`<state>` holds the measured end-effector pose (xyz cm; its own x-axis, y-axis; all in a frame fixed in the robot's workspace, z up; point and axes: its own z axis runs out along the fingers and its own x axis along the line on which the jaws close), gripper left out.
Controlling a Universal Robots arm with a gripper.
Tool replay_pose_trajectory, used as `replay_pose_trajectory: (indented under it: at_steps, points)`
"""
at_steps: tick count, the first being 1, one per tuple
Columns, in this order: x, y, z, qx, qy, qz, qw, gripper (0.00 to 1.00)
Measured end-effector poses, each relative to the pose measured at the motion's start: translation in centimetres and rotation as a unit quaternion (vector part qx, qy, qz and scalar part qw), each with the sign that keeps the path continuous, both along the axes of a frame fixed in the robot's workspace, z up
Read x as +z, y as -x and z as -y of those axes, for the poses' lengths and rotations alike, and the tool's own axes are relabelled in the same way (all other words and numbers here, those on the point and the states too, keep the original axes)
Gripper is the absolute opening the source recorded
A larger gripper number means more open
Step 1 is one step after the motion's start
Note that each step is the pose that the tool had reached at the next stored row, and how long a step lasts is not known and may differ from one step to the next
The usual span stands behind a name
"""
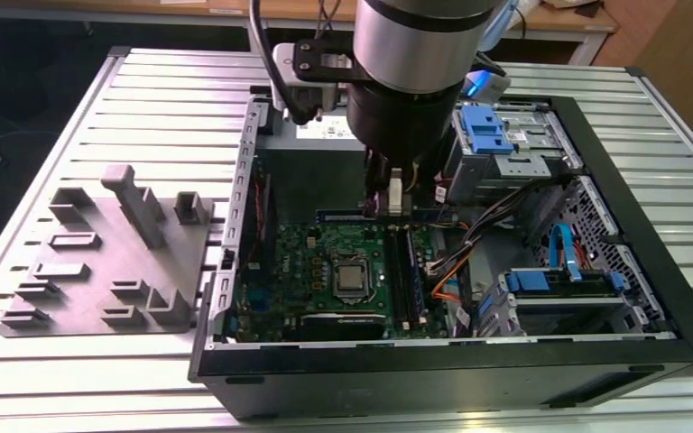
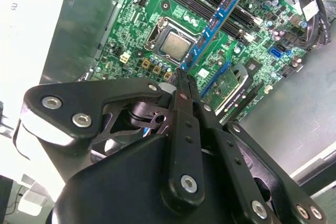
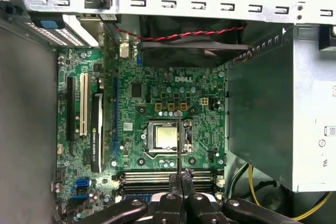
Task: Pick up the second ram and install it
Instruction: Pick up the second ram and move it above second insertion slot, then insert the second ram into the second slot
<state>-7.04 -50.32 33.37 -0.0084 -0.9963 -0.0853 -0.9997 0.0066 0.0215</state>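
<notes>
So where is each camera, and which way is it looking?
Exterior view: off the arm, looking down into the open computer case; the arm shows.
First wrist view: on the wrist, facing the motherboard straight on; jaws show.
Second wrist view: on the wrist, slanted; jaws hold the second ram.
Both wrist views share the processor.

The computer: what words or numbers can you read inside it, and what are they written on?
No text can be quoted as it reads.
Motherboard: a white maker's logo, left unread; its other white print is too small to read.
Sticker on the power supply box: too small to read.
The second ram, held in the gripper: no readable label.
</notes>
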Motion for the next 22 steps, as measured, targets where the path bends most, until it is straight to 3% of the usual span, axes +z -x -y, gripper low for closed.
replay_pose_trajectory:
  at_steps: [12,22]
  points:
    - [-0.9,-0.06,-0.02,0.0,-0.0019,0.0,1.0,0.08]
    - [-0.97,-0.06,-0.02,0.0,-0.0019,0.0,1.0,0.08]
